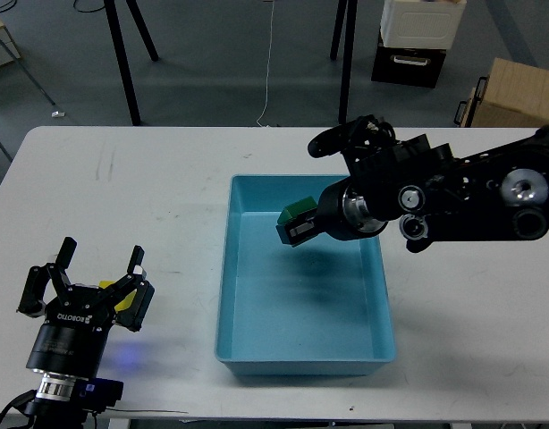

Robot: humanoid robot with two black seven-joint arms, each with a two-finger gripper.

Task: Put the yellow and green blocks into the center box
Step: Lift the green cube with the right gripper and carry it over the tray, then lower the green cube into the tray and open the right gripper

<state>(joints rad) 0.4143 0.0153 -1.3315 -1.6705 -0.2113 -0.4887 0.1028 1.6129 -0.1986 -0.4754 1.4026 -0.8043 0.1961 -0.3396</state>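
Nearest, at 8 o'clock: left gripper (97, 268), fingers spread wide over yellow block (124, 302) on white counter (122, 197). Centre: light blue tray (301, 353). Beyond, toward 2 o'clock: right gripper (297, 228), fingers clamped on green block (298, 212), held above tray floor.
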